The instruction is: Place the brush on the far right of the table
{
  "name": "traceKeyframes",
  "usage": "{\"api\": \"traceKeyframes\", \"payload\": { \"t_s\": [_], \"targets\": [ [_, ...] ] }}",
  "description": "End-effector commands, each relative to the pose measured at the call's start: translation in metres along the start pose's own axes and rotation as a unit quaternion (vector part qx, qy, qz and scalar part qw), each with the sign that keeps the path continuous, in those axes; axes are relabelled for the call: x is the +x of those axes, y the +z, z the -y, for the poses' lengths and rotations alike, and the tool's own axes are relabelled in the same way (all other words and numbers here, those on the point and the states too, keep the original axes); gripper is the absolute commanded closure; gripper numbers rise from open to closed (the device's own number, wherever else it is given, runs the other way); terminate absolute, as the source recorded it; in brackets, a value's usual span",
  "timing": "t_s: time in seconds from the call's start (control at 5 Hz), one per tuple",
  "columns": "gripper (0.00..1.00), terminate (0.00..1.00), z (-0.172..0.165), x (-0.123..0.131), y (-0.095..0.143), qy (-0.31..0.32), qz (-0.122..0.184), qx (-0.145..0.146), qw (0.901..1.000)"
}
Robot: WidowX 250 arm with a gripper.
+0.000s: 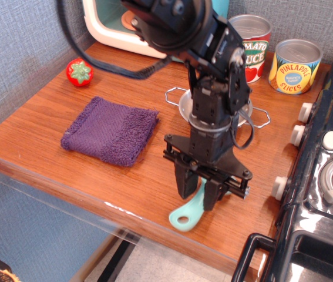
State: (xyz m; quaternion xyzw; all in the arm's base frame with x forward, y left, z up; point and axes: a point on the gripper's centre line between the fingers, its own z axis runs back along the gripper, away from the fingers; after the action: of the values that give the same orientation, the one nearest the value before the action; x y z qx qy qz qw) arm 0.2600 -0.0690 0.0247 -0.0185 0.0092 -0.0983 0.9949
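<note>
The light-teal brush [187, 214] lies on the brown wood table [43, 126] near its front edge, at the right, close to the stove. Its looped handle end points toward the front edge. Its bristle head is hidden behind my gripper. My gripper [199, 197] points straight down over the brush, with the handle showing between its two black fingers. The fingers [185, 183] stand apart on either side of the handle and do not seem to pinch it. The gripper looks open.
A black toy stove [325, 194] borders the table on the right. A metal pot [184, 107] stands behind my arm. Tomato sauce [257, 41] and pineapple [295, 66] cans stand at the back. A purple cloth [110, 130] and a toy tomato [79, 72] lie at the left.
</note>
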Motion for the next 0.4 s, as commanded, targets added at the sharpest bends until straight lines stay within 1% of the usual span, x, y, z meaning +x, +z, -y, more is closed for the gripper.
{"api": "traceKeyframes", "payload": {
  "t_s": [0.0,0.2],
  "targets": [
    [0.0,0.0,-0.024,-0.027,0.081,-0.056,0.11,0.059,0.9906],
    [0.0,0.0,-0.044,-0.043,0.099,-0.044,0.12,0.061,0.9899]
  ]
}}
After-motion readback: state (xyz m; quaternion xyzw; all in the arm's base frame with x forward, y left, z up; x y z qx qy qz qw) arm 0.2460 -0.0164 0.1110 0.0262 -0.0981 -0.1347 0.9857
